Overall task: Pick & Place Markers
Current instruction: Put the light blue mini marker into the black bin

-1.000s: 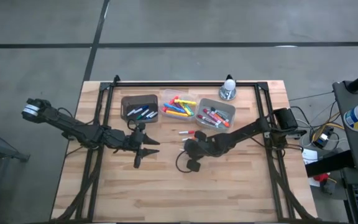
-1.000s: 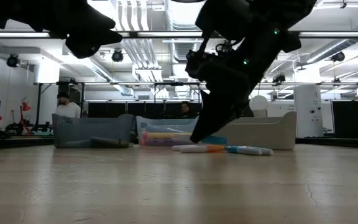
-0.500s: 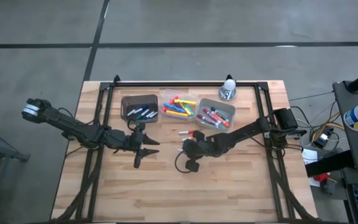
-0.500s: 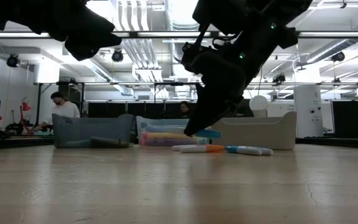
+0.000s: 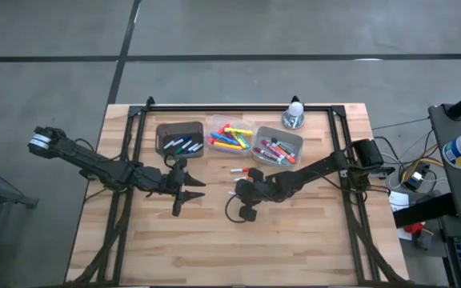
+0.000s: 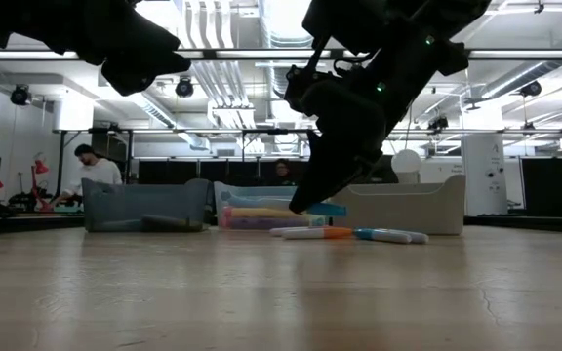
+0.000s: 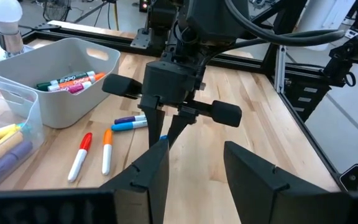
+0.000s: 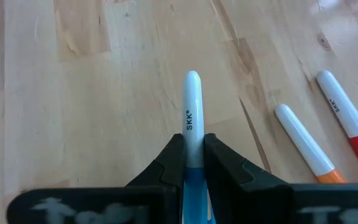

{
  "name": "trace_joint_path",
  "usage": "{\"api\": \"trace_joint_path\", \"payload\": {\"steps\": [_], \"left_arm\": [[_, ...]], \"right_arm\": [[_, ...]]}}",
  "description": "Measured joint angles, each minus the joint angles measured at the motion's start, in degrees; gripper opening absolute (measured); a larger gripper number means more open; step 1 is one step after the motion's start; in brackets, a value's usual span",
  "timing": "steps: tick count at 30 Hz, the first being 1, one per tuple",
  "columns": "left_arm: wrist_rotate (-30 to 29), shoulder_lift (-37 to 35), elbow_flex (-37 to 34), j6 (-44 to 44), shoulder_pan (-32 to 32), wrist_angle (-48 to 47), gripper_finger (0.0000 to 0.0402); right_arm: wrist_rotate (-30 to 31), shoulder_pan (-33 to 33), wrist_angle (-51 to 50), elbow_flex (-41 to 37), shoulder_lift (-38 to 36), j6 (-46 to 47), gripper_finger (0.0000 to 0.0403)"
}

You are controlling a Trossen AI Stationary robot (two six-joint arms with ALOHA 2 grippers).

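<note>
The right wrist view shows us the right gripper [image 8: 192, 160] closed on a blue-capped marker [image 8: 191, 109], whose white body sticks out forward between the two fingers, above the wooden table [image 8: 104, 93] and not touching it. Just beside this gripper, on the side toward the bins, we see an orange-capped marker [image 8: 306, 144] and a red-capped marker [image 8: 347, 118] lying flat on the wood, and in the left wrist view two more markers [image 7: 129, 122] lie near them, next to the grey bin [image 7: 73, 87] that holds other markers. The left gripper [image 5: 184, 194] hangs over the table well apart from the right one, and we see its fingers [image 7: 151, 174] standing apart with nothing between them.
</note>
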Motion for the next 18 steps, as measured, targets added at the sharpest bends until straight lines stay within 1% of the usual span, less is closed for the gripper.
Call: {"api": "trace_joint_path", "payload": {"steps": [5,9,14,18], "left_arm": [[-0.01,0.00,0.00,0.10,0.02,0.25,0.0147],[-0.02,0.00,0.18,0.55,0.07,0.49,0.0147],[-0.61,-0.57,1.32,3.45,0.81,-0.09,0.0147],[-0.99,-2.46,3.09,5.25,1.13,-1.26,0.0147]], "right_arm": [[0.05,0.04,-0.47,0.46,-0.02,-0.66,0.0038],[-0.13,0.04,-1.41,3.13,-0.16,-2.60,0.0038],[-0.11,0.13,-8.23,9.93,-0.34,-6.12,0.0038],[-0.08,0.28,-14.43,17.11,-0.44,-8.60,0.0038]]}}
